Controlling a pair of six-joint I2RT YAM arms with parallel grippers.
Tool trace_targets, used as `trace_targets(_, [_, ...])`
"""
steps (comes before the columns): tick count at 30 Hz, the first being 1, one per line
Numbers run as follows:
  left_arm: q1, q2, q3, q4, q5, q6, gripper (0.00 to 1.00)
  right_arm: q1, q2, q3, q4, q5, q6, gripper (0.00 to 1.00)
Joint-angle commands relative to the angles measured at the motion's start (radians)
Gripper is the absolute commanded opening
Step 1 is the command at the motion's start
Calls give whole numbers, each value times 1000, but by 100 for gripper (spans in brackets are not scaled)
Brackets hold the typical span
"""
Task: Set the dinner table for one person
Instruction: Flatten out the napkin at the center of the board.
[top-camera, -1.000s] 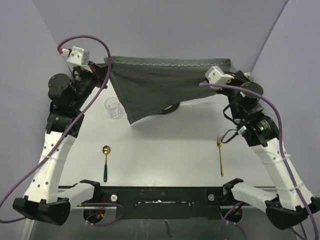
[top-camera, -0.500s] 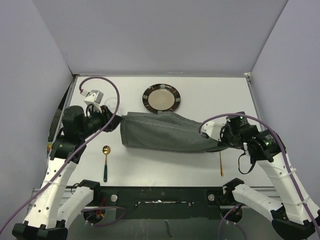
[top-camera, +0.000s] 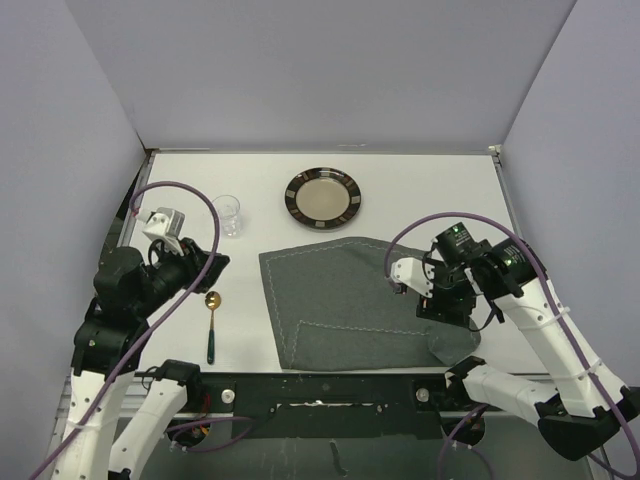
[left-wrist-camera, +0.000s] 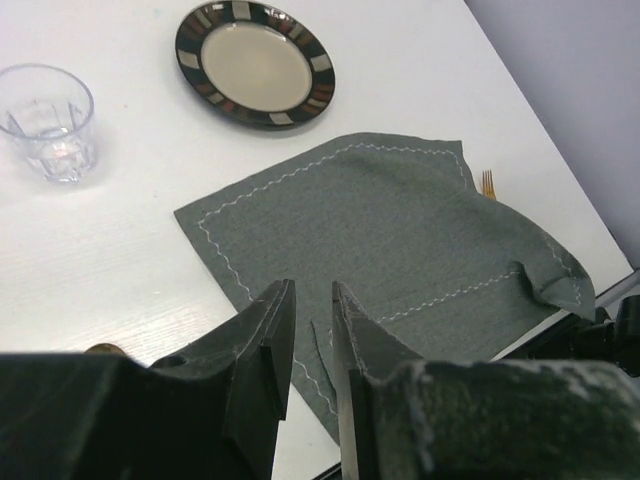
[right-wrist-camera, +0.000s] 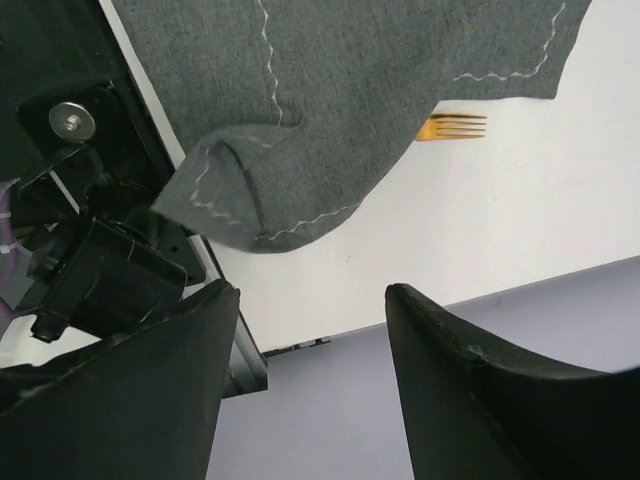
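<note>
Our left gripper (left-wrist-camera: 312, 292) and right gripper (right-wrist-camera: 312, 300) hung empty, jaws apart; the placemat (top-camera: 340, 300) lay crooked, one corner folded, so we judged straightening came next

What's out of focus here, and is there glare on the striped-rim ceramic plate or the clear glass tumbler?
Left wrist view: the dark fingers are soft; striped-rim ceramic plate and clear glass tumbler are sharp, no strong glare. Right wrist view: near fingers blur, the dark grey stitched cloth placemat is crisp. Top view: even light, faint shadows.
</note>
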Motion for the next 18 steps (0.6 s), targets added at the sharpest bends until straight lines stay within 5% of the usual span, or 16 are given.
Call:
trace_targets(1, [4,49,-111,173,32,-72,21,28,28,93,29,-17,32,62])
trace_targets(5, [-1,103,-278,395,55,-195,17,30,52,52,225,91,18,56])
trace_targets(7, [-16,128,-342,486,25,-230,14,20,73,-6,334,101,55,30])
trace_targets(9, [-43,163,-368,539,-29,-221,12,-27,99,-58,427,53,78,18])
trace_targets(18, [-215,415,-349,659,-142,-231,13,-75,337,-72,719,20,140,13])
